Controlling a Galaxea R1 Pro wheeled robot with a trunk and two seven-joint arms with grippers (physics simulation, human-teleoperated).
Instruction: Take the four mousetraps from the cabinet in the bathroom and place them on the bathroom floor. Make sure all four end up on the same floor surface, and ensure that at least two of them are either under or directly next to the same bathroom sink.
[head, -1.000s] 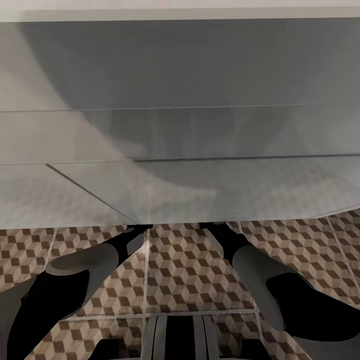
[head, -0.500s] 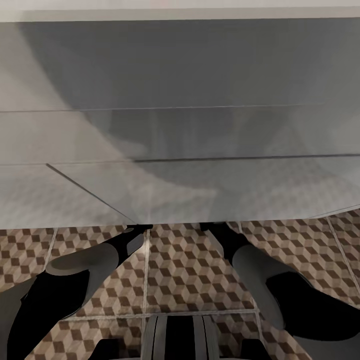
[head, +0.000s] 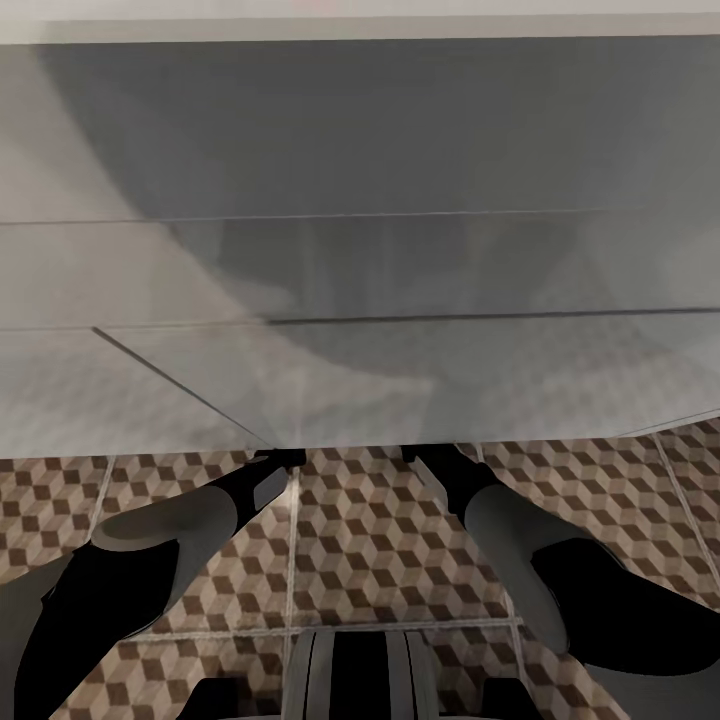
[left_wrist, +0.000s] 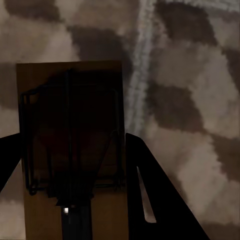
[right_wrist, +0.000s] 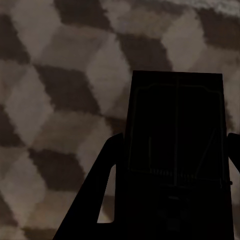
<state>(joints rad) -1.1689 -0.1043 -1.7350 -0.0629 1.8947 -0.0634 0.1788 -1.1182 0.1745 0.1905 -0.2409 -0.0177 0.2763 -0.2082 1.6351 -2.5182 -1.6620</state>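
Overhead, a broad grey-white slab (head: 360, 240) took up most of my head view, both my arms reaching under its near edge. Below it lay the bathroom floor (head: 360, 540), cube-patterned tile. My left gripper (left_wrist: 75, 200) was clenched on a mousetrap (left_wrist: 72, 145), tan wood with a wire frame, held above a grout line (left_wrist: 140, 65). My right gripper (right_wrist: 170, 195) gripped a second mousetrap (right_wrist: 176, 135), in dark shadow, over the tile.
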